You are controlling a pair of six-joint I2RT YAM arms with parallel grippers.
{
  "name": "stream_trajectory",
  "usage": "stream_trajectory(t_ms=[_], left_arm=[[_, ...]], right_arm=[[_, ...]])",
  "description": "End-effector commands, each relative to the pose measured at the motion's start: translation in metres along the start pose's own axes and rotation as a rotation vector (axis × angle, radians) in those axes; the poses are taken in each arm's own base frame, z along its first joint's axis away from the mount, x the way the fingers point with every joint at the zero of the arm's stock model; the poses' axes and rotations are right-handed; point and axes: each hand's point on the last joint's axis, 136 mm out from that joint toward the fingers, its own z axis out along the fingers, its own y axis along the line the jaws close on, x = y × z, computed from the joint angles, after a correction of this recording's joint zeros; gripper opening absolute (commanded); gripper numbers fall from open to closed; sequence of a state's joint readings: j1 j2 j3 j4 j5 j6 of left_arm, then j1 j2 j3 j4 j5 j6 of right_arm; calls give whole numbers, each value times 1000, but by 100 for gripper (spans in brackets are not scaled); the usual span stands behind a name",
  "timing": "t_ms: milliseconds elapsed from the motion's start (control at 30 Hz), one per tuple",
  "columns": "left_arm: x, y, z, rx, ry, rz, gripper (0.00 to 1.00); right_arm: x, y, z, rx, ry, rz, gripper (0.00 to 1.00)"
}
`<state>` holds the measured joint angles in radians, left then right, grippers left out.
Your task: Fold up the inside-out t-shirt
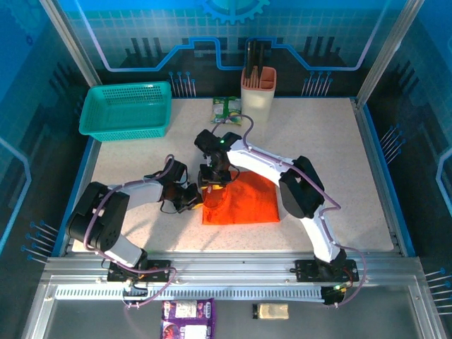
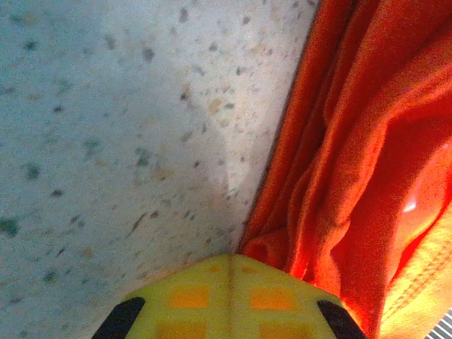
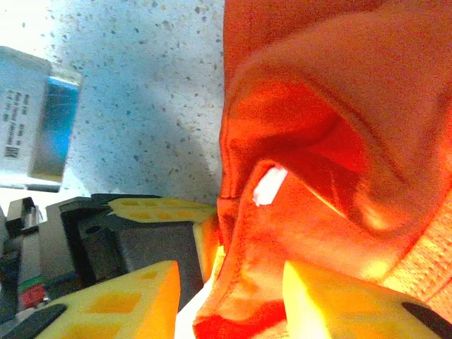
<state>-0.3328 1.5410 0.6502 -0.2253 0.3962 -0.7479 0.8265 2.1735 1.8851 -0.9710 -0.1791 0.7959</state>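
Between the half-spread jaws of the right gripper (image 3: pixel 233 300), its wrist camera shows a loose fold of the orange t-shirt (image 3: pixel 339 106), not pinched, with a white tag (image 3: pixel 269 185) just beyond the fingertips. The left gripper (image 2: pixel 229 279) shows in its own camera with jaws pressed together and the shirt's edge touching their tips; whether any cloth is nipped there I cannot tell. From above, the shirt lies folded square on the table (image 1: pixel 332 141), both grippers at its left edge.

Left claw (image 2: pixel 229 263) closed, right claw (image 3: pixel 229 275) parted, tips close together.
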Motion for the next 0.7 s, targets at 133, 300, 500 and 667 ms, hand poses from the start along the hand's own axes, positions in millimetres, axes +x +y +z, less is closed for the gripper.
stream_trajectory(t_ms=[133,300,500,667], left_arm=[[0,4,-53,-107,-83,49,1],[7,-26,-77,-39,-96,95,2],[35,-69,-67,51,-27,157,3],[56,-65,-39,0,36,176,3]], right_arm=[[9,-3,-56,-13,-82,-43,45],[4,-28,-53,-8,-78,-34,45],[-17,-29,-41,-135,-66,-37,49],[-39,-17,-22,-201,-55,-44,60]])
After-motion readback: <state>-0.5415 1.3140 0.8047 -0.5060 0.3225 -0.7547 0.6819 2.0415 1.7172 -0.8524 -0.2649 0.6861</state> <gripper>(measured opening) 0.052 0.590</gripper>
